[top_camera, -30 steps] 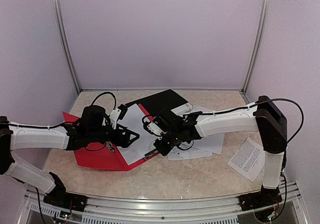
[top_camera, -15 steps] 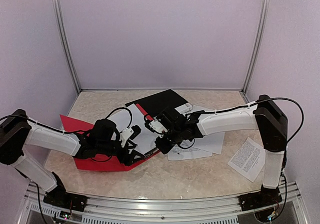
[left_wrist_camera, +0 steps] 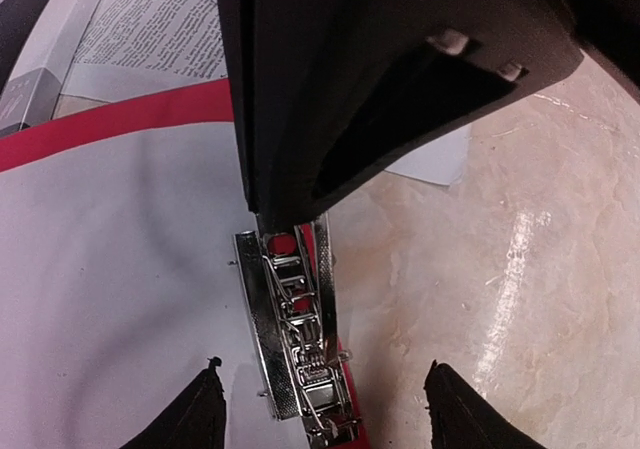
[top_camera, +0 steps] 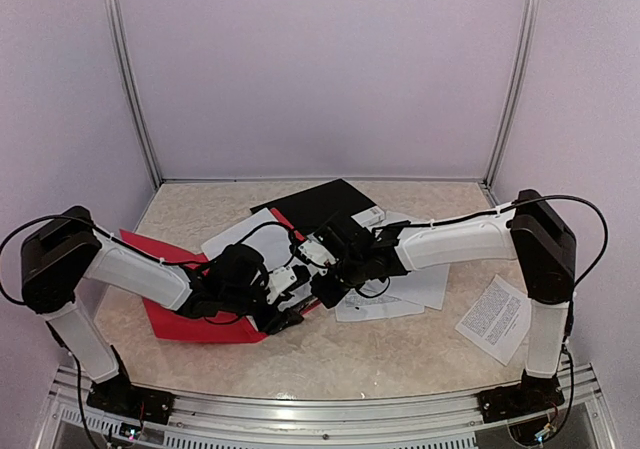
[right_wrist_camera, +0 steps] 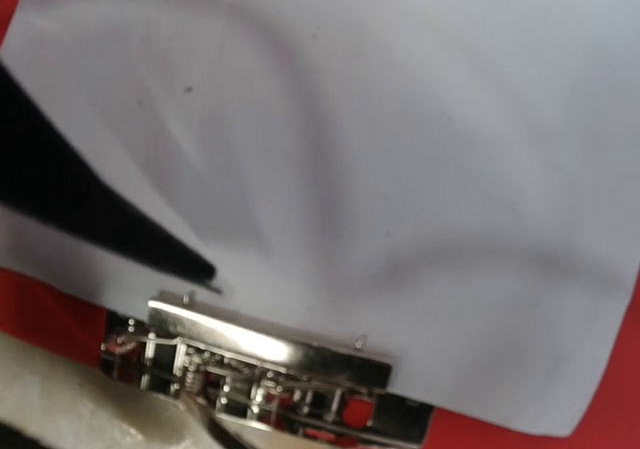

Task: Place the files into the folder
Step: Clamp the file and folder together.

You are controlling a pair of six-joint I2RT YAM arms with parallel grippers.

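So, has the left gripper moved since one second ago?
Yes. The left gripper has moved right and nearer to the arm bases, across the red folder to its metal clip.

The work surface is a beige, marble-patterned tabletop [top_camera: 330, 354] with a glossy finish. In the left wrist view, the same tabletop [left_wrist_camera: 520, 269] carries a bright streak of reflected light.

The enclosure consists of three plain, pale lilac panels:
- back wall panel [top_camera: 320, 69], upright behind the tabletop;
- left side wall panel [top_camera: 50, 89];
- right side wall panel [top_camera: 600, 89].

Two slim aluminium upright posts stand at the rear corners, where the panels meet: the left post [top_camera: 130, 79] and the right post [top_camera: 513, 79]. Both lean slightly outward toward the top in the overhead view.

A ribbed aluminium rail [top_camera: 330, 409] runs along the near edge of the tabletop.
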